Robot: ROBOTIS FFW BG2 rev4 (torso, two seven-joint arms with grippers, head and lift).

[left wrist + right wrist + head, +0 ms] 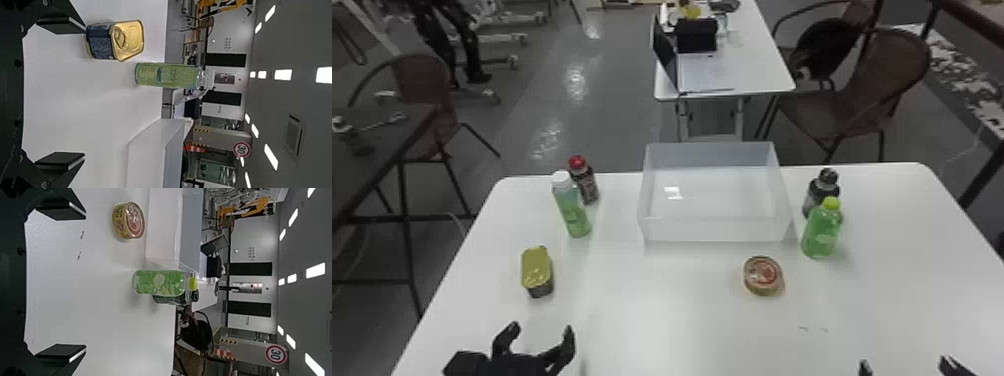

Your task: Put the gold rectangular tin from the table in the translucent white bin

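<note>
The left gripper (542, 329), jaws wide, is near the tin (536, 269) on the table (657, 310). Farther right stands the bin (714, 230), the can (762, 276) in front. Rightmost, the right gripper (906, 364) has wide jaws too.

Dark-capped bottle (821, 191) partly behind green bottle (820, 234), right end effector (907, 366) partly below head view's edge

Round tin (763, 275), one: lies flat, red-marked lid up. Green bottle, yellow-green cap (821, 232): stands behind the round tin, to its right. Dark-capped bottle (819, 194): stands farther behind it, same side. White-capped green bottle (573, 207), red-capped dark bottle (587, 186): stand well left of it, farther back. Open laptop (704, 72): sits far beyond it.
</note>
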